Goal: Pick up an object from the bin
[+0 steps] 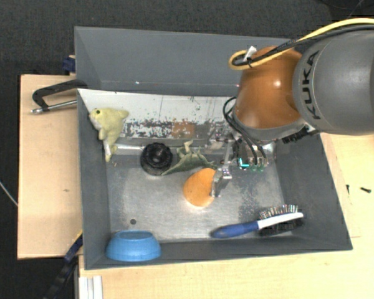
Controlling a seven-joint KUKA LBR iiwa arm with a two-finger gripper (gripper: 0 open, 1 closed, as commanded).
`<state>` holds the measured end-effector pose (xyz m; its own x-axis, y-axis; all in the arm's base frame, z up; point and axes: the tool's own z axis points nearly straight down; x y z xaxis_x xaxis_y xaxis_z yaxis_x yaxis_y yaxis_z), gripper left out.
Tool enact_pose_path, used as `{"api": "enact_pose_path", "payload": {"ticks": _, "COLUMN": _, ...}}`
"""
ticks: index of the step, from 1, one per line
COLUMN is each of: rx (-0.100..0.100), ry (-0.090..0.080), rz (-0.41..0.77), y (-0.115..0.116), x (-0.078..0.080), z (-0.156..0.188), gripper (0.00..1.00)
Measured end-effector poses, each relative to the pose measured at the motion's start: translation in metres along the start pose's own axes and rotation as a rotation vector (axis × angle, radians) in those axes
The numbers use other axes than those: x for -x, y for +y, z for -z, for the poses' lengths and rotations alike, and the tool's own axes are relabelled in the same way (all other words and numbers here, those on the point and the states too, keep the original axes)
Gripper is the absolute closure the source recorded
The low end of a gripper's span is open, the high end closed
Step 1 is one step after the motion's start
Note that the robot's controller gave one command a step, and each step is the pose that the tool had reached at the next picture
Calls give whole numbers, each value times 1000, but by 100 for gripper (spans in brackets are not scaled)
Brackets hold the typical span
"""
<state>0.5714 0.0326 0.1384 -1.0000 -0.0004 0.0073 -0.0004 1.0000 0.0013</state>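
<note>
Though speckled, grey bin point(143, 212); dark carpet point(31, 17)

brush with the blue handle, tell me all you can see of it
The brush lies flat on the bin's floor near the front right corner. Its glossy blue handle, plastic by the look, points left; the dark head at the right end carries pale bristles. Only the floor touches it; the gripper is apart, further back.

Light falls from above: the bin point(151, 205) floor gleams, glare whitens it near the orange object, and the arm point(336, 80) casts soft shadow beneath.
</note>
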Motion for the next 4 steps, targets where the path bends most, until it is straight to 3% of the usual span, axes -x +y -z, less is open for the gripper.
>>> {"api": "enact_pose_path", "payload": {"ticks": 1, "rx": 0, "ry": -18, "rz": 5, "y": -1, "x": 4, "z": -21, "gripper": 0}}
{"api": "enact_pose_path", "payload": {"ticks": 2, "rx": 0, "ry": -15, "rz": -51, "y": 2, "x": 3, "z": -33, "gripper": 0}}
{"api": "enact_pose_path", "payload": {"ticks": 3, "rx": -1, "ry": 0, "rz": -50, "y": 2, "x": 0, "z": -35, "gripper": 100}}
{"api": "enact_pose_path", "payload": {"ticks": 4, "rx": 2, "ry": -23, "rz": -39, "y": 21, "x": 12, "z": 100, "gripper": 100}}
